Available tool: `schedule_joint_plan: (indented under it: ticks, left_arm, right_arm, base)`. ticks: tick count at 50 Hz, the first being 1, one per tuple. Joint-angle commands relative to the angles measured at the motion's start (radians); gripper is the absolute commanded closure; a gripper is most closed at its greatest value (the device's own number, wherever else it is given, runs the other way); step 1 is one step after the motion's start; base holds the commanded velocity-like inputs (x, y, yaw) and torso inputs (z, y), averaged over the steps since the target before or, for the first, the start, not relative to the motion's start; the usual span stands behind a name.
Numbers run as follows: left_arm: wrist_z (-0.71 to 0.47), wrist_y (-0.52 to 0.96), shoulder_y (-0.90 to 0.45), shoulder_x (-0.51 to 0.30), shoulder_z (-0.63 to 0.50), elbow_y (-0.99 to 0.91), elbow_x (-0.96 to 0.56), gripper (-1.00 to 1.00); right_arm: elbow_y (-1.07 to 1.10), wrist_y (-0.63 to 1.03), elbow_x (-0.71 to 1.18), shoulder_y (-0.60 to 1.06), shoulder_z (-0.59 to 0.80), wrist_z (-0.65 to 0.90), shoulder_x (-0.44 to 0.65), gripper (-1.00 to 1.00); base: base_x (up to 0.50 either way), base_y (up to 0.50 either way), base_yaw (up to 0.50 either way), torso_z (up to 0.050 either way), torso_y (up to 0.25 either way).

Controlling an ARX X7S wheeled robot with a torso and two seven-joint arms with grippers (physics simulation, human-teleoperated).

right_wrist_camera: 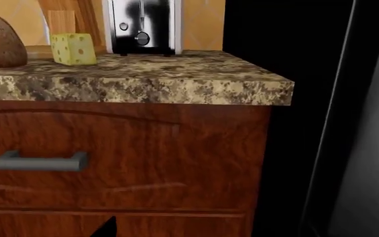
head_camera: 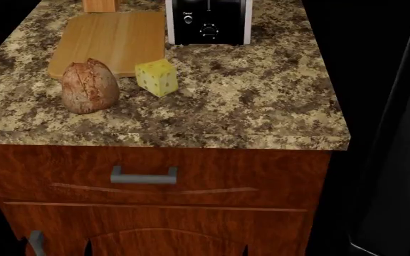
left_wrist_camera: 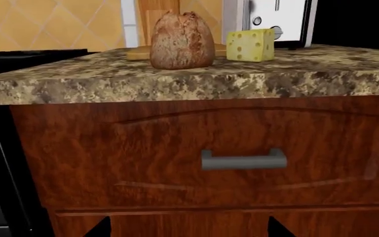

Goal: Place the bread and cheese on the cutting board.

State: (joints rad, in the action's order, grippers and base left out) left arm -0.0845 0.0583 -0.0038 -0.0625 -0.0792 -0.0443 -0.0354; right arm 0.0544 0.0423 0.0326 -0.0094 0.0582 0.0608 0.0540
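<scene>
The bread (head_camera: 89,87), a brown crusty loaf, stands on the granite counter at the near edge of the cutting board (head_camera: 112,40). The cheese (head_camera: 156,77), a pale-yellow wedge with holes, sits on the counter just off the board's near right corner. Nothing lies on the board. Both wrist views look across at the bread (left_wrist_camera: 181,40) and the cheese (right_wrist_camera: 75,48) from just above counter height. My left gripper (left_wrist_camera: 189,228) is open in front of the drawer, its dark fingertips (left_wrist_camera: 102,228) wide apart. My right gripper (right_wrist_camera: 189,229) faces the cabinet; one fingertip (right_wrist_camera: 107,228) shows, set wide.
A black-and-silver toaster (head_camera: 209,21) stands behind the cheese, right of the board. A tall wooden block (head_camera: 98,5) stands at the board's far end. The drawer has a grey handle (head_camera: 143,176). A dark appliance (head_camera: 404,133) flanks the counter on the right.
</scene>
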Motion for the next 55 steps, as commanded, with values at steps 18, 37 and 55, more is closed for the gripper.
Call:
schedule_joint_plan:
  ticks: [18,37,55]
  left_arm:
    - [-0.166,1.096,-0.235,-0.100,0.001,-1.003,-0.283,-1.00]
    - [-0.755,0.817,-0.379,-0.593,-0.102,-0.994,-1.045,-1.00]
    - [-0.644,0.660,-0.254,-0.630,-0.083,-0.915,-0.926,-1.00]
  right_arm:
    - [0.893,0.931,-0.080,0.187,0.087,0.016,0.035,-1.00]
    - [0.993,1.089,-0.246,0.284,0.100,-0.122,-0.054,-1.00]
    - [0.993,1.048,-0.189,0.276,0.090,-0.107,-0.053,-1.00]
  base:
    - [0.00,0.00,0.00,0.000,0.000]
    - [0.00,0.00,0.00,0.013,0.000]
    - [0.00,0.00,0.00,0.050,0.000]
